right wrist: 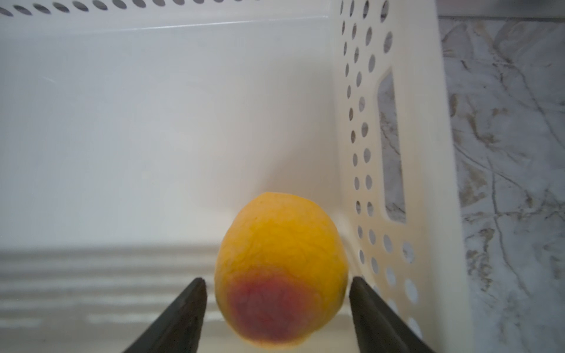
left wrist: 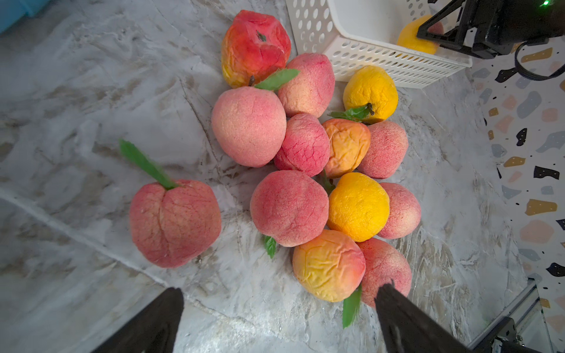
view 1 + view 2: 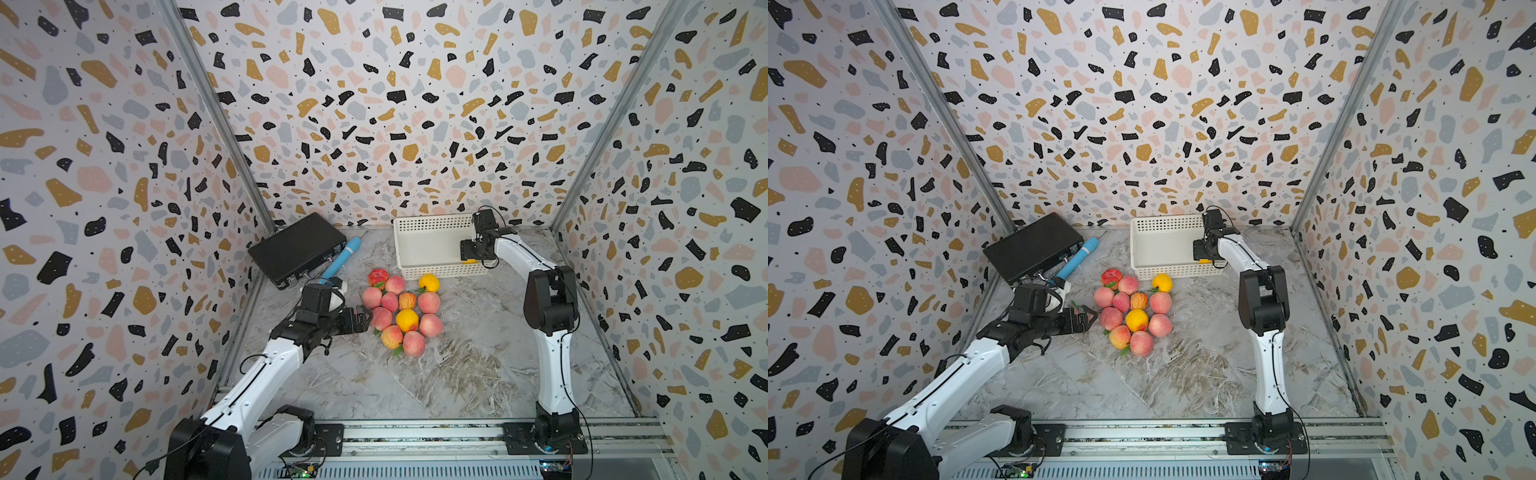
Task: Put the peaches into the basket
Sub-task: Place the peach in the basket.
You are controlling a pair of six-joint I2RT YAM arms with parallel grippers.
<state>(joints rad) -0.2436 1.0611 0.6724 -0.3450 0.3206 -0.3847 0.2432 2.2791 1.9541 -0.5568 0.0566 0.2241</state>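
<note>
Pink-blushed and yellow peaches [image 3: 401, 309] are clustered on the counter [image 3: 478, 353] just beside the white perforated basket [image 3: 419, 224], in which one yellow peach [image 1: 281, 269] is seen near a side wall.

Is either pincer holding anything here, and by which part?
Nothing is held. The left pincer is open and empty. The right pincer stands open around a yellow peach inside the basket, with a gap at each finger.

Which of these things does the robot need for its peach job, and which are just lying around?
For the job: peaches, basket.
Just lying about: black case, blue cylinder.
</note>
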